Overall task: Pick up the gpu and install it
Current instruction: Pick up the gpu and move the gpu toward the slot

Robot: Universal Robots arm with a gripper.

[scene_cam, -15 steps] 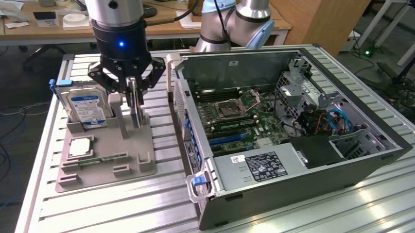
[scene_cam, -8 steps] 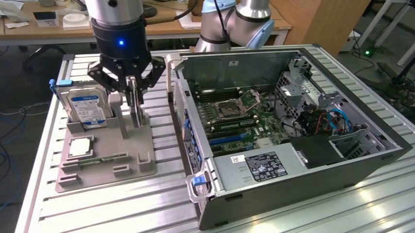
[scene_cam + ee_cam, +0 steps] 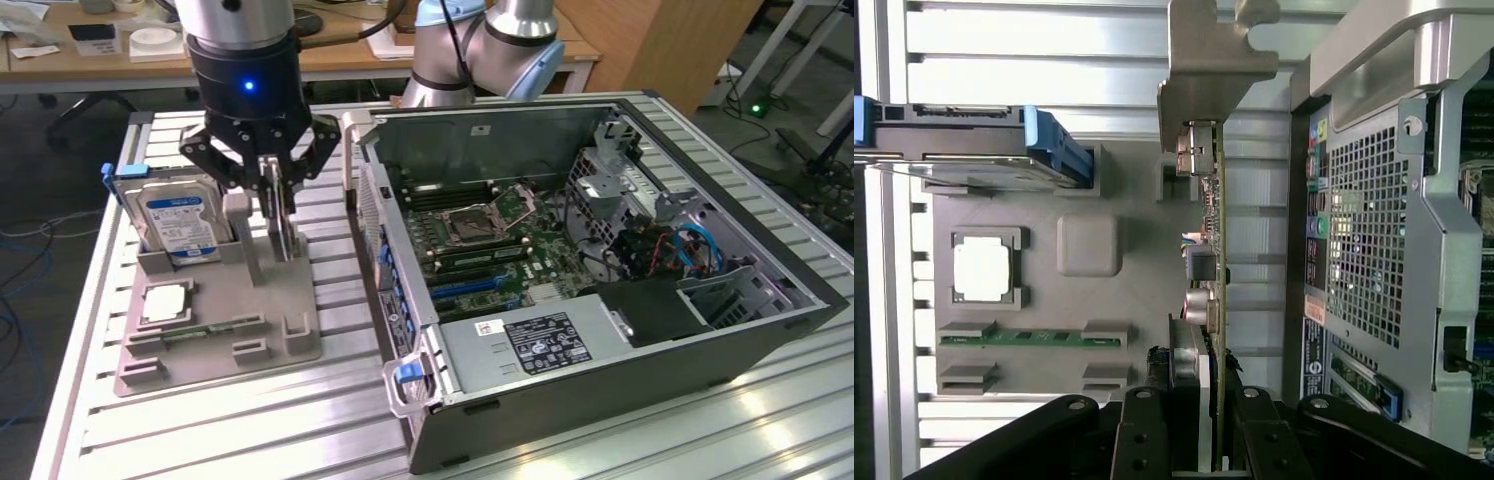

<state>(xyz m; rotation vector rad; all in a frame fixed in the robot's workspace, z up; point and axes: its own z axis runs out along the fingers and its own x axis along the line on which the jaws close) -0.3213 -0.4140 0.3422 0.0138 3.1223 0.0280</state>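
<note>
gpu [image 3: 283, 240], one: no brand or writing is showing on it. The hard drive [image 3: 180, 225] is carrying a blue-and-white label and the power supply [image 3: 534, 345] a black one, both with print too small to read.

Appearance: thin green circuit card with a silver end bracket [image 3: 1204, 70] and small components lining one face.

Position: it is standing on edge in a slot of the grey holder tray [image 3: 227, 345], just beside the open computer case [image 3: 694, 330].

End effector [image 3: 276, 205], one: its black fingers are pinching the card's upper edge from both sides.

Also sitting in the tray: one upright hard drive, one square processor chip [image 3: 163, 303] and one narrow green memory stick [image 3: 200, 330].

Everything is resting on the slatted aluminium table [image 3: 200, 440].
</note>
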